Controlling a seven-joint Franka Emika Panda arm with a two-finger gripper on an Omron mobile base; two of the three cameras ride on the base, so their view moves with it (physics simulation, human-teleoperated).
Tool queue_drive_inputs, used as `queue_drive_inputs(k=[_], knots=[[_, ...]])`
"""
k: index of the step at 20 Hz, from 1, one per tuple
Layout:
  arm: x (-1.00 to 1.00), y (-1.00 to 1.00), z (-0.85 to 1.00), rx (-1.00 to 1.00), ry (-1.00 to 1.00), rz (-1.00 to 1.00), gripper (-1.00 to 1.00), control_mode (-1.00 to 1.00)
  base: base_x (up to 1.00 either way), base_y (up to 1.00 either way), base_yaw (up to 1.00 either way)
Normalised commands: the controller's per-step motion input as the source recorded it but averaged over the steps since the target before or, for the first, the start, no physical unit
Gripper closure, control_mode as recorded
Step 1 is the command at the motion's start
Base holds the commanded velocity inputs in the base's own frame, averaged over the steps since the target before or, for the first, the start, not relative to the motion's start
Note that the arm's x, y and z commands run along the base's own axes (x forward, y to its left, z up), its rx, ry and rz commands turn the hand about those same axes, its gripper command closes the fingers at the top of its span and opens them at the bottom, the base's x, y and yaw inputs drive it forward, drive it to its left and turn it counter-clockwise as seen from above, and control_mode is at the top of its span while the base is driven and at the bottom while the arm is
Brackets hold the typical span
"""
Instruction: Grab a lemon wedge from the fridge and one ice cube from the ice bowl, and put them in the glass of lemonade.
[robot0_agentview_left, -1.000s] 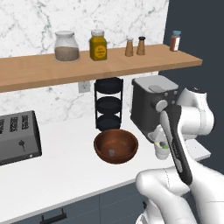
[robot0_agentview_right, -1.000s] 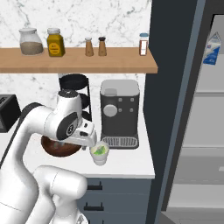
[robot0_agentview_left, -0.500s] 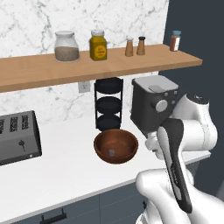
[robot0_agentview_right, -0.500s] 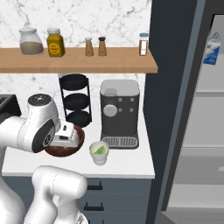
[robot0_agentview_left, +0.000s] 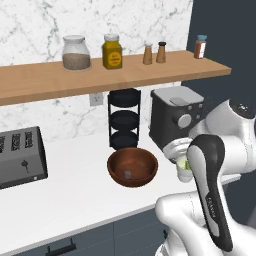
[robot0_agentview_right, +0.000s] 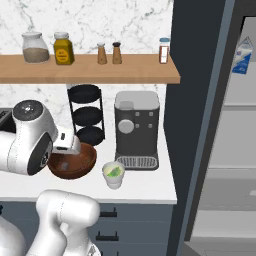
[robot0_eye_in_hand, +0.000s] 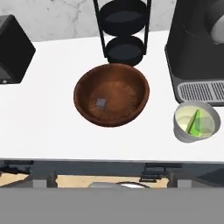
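Observation:
The hand view looks down on the brown wooden ice bowl (robot0_eye_in_hand: 111, 94), where one pale ice cube (robot0_eye_in_hand: 101, 103) lies near the middle. To its right stands the whitish glass of lemonade (robot0_eye_in_hand: 196, 121) with the yellow-green lemon wedge (robot0_eye_in_hand: 192, 122) in it. In the right base view my gripper (robot0_agentview_right: 67, 145) hangs over the left part of the ice bowl (robot0_agentview_right: 82, 162), left of the glass (robot0_agentview_right: 114, 173); its fingers are hidden. The left base view has the bowl (robot0_agentview_left: 132, 166), the cube (robot0_agentview_left: 128, 174) and the glass (robot0_agentview_left: 184, 169), half covered by my arm. The fridge (robot0_agentview_right: 196, 125) stands open at the right.
A black coffee machine (robot0_agentview_right: 136, 127) stands just behind the glass, and a black three-tier rack (robot0_agentview_right: 87, 115) behind the bowl. A toaster (robot0_agentview_left: 20, 157) sits at the far left of the counter. The wooden shelf (robot0_agentview_left: 110, 72) overhead carries jars and shakers. A carton (robot0_agentview_right: 242, 54) stands in the fridge.
My hand has pulled away from above the glass and swung left and slightly up over the bowl. The lemon wedge stays in the glass.

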Motion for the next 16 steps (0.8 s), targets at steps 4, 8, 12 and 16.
queue_drive_inputs(k=[4,8,12,16], knots=[[-0.02,0.09,0.47,0.1,-0.21,0.0,-1.0,-1.0,0.0,0.0,0.0],[-0.14,0.15,0.21,0.05,-0.15,0.0,-1.0,-1.0,0.0,0.0,0.0],[-0.07,0.0,0.0,0.0,0.01,0.01,-1.0,-1.0,0.0,0.0,0.0],[-0.23,0.0,-0.01,0.0,-0.04,0.0,-1.0,-1.0,0.0,0.0,0.0]])
